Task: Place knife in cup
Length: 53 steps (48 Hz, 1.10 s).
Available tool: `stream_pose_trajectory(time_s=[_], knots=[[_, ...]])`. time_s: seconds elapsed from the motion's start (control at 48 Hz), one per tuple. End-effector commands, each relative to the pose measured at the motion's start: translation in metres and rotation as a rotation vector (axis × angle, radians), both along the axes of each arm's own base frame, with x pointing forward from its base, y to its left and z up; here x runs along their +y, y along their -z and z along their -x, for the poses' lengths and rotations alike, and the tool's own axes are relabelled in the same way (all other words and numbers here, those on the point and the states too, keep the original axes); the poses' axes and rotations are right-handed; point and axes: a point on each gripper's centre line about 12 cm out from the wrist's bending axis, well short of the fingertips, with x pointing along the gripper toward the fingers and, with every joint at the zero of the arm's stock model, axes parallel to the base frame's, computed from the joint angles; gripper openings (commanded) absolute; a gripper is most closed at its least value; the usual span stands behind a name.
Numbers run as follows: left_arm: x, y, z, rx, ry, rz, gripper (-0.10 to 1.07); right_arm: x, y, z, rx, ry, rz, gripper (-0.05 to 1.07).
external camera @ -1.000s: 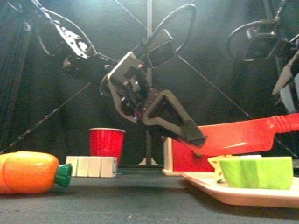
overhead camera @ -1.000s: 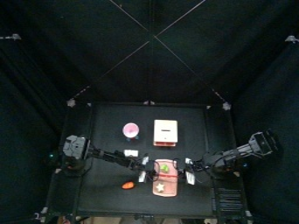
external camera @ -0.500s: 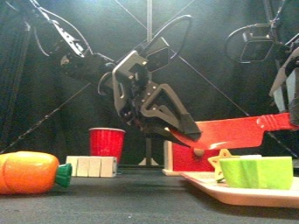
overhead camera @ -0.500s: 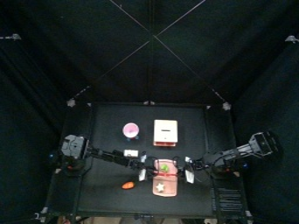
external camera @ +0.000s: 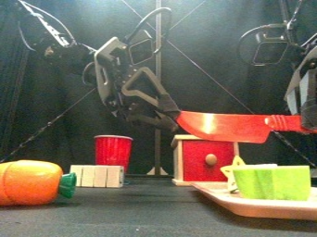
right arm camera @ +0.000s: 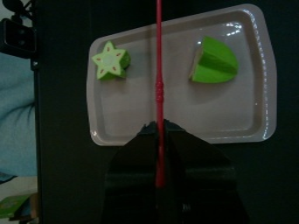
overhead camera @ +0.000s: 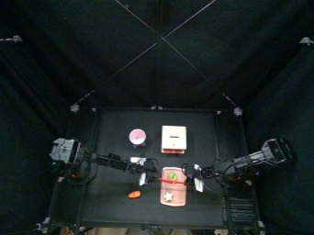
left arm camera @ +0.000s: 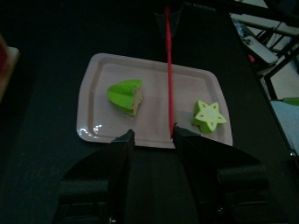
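So the right gripper (right arm camera: 158, 131) has its fingers clamped on the handle end of the red knife (external camera: 229, 125), and it's holding it up in the air, level, with the blade pointing across toward the left arm. The knife is hanging above the pink tray (right arm camera: 176, 122), not touching it (in the right wrist view it runs as a thin red line straight between the two things on the tray). Those are a green star (right arm camera: 108, 59) and a green wedge (right arm camera: 214, 61), one on either side of the blade.

The left gripper (left arm camera: 152, 140) has its fingers spread well apart, with the knife tip between them.

The pink cup (overhead camera: 138, 137) is on the worktop (overhead camera: 110, 128) toward the back, upright, well apart from the knife, with the cream box (overhead camera: 174, 137) just beside it. Down front there's an orange carrot-looking lump (external camera: 31, 182), and a small white block (external camera: 96, 175) sits farther back, just in front of the cup.
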Motion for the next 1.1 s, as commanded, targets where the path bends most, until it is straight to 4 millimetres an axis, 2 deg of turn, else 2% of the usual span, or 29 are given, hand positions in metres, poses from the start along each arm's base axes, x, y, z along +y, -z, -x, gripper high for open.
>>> stream_pose_trajectory(time_s=[0.0, 0.188, 0.396, 0.542, 0.792, 0.958, 1.083], knots=[[0.011, -0.03, 0.003, -0.079, -0.034, 0.013, 0.77, 0.0, -0.016, -0.009, -0.051, 0.007, -0.01, 0.35], [0.027, -0.066, 0.015, -0.169, -0.074, 0.01, 0.77, -0.006, -0.03, -0.02, -0.089, 0.037, -0.019, 0.36], [0.057, -0.089, 0.042, -0.231, -0.156, 0.001, 0.77, -0.016, -0.051, -0.033, -0.104, 0.079, -0.036, 0.36], [0.074, -0.088, 0.075, -0.252, -0.221, 0.009, 0.77, -0.027, -0.069, -0.045, -0.11, 0.134, -0.076, 0.36], [0.093, -0.071, 0.133, -0.296, -0.36, 0.065, 0.77, -0.052, -0.099, -0.059, -0.12, 0.227, -0.125, 0.36], [0.106, -0.062, 0.162, -0.314, -0.469, 0.1, 0.77, -0.08, -0.114, -0.067, -0.12, 0.332, -0.18, 0.36], [0.113, -0.058, 0.173, -0.32, -0.535, 0.131, 0.77, -0.098, -0.126, -0.074, -0.137, 0.388, -0.205, 0.36]])
